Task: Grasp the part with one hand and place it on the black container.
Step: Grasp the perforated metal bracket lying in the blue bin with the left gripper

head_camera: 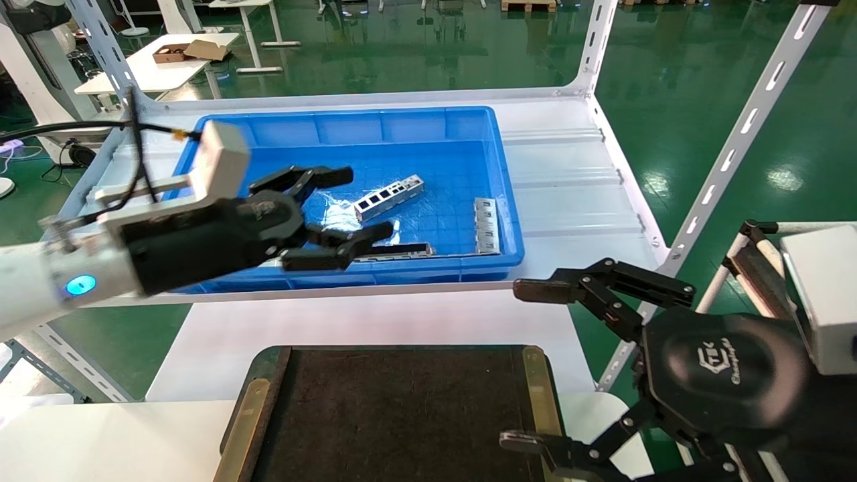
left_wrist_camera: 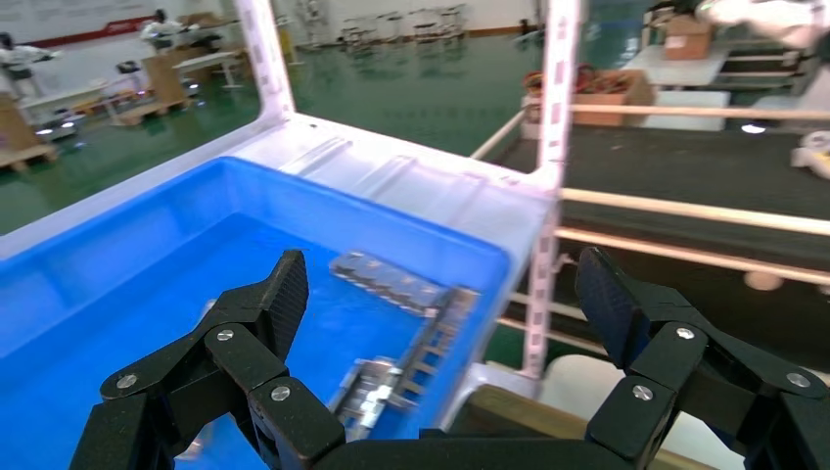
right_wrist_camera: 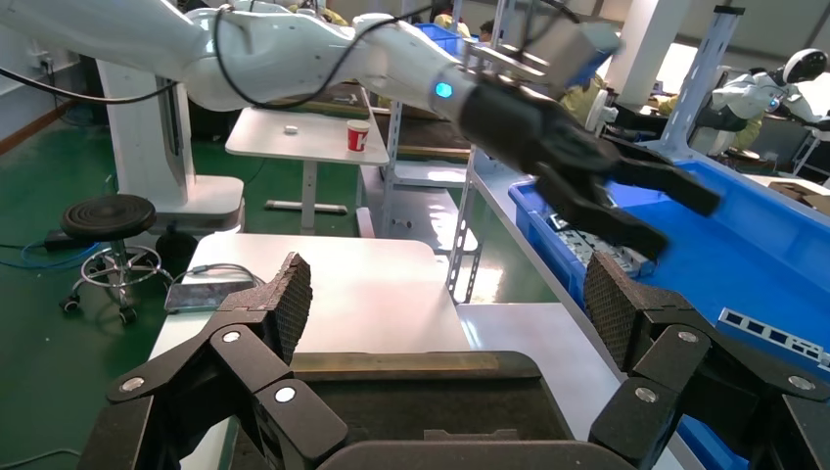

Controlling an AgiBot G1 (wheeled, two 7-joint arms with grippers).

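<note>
**Left gripper poised above the blue bin, part lying below its fingers**

Nearest the head camera is the right gripper (head_camera: 529,365), hanging at the right edge of the black container (head_camera: 395,415) with its fingers (head_camera: 535,290) spread wide and nothing between them. Its round black housing carries a pale logo and a line of lettering too small to read.

The black container is the largest task item: a flat rectangular tray with a dark matte surface and brass-coloured strips down its sides, lying on the white table (head_camera: 221,341) directly in front of the robot. It sits beside and below the right gripper's fingers.

Beyond it, on a white shelf (head_camera: 569,174), stands the blue bin (head_camera: 375,124). The left gripper (head_camera: 358,204) reaches over it from the left, fingers (head_camera: 331,176) apart and holding nothing.

The part (head_camera: 388,197) lies on the bin floor well below the left fingertips, to one side of the gap between them, not touching them. It is a slim silver-grey stamped metal bar, lying at a slant, with a row of dark square cut-outs along its face.

A dark-faced flat bar (head_camera: 395,250) lies near the bin's front wall, below the left gripper. A wider grey slotted plate (head_camera: 487,225) rests at the bin's right side, well away from both grippers.
</note>
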